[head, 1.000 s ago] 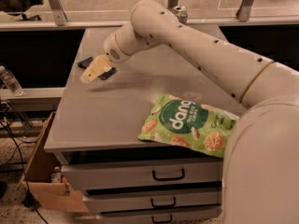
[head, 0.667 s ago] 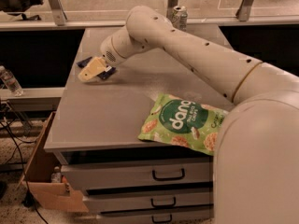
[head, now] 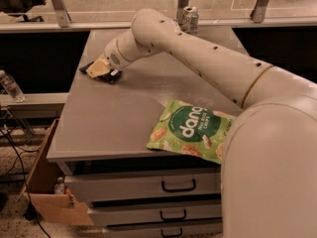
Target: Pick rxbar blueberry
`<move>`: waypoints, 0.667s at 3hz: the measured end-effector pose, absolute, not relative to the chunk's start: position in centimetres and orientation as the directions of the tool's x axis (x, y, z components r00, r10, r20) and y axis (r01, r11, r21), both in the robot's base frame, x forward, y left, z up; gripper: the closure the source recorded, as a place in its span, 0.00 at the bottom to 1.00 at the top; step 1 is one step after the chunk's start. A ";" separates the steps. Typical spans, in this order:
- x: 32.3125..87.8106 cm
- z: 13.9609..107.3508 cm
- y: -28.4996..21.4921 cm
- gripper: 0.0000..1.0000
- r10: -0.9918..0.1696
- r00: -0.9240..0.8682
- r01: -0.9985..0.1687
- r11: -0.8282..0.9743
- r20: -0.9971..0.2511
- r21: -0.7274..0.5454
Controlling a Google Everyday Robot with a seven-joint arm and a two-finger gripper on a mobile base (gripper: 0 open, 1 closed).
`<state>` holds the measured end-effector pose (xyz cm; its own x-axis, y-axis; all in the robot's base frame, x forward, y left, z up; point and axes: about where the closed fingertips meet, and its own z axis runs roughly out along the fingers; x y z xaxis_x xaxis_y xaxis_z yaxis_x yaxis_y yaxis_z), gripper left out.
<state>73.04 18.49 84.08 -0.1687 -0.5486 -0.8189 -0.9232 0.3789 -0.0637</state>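
Rxbar blueberry [head: 113, 76] lies flat on the grey table [head: 109, 128], well apart from the green dang bag [head: 190, 132], beyond it to the left. The gripper [head: 97, 69] rests on top of the bar. It has edged slightly farther from the bag, so the grasp looks imminent. Whether it has closed cannot be told. A drink can [head: 188, 19] stands beyond the bag, and drawers [head: 148, 187] sit below it.
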 end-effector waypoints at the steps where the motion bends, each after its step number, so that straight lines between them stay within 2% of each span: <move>1: 72.7 85.7 18.4 0.88 -0.539 -0.140 -0.923 0.376 -0.830 -0.089; 2: 72.6 87.4 17.6 1.00 -0.539 -0.107 -0.919 0.374 -0.836 -0.123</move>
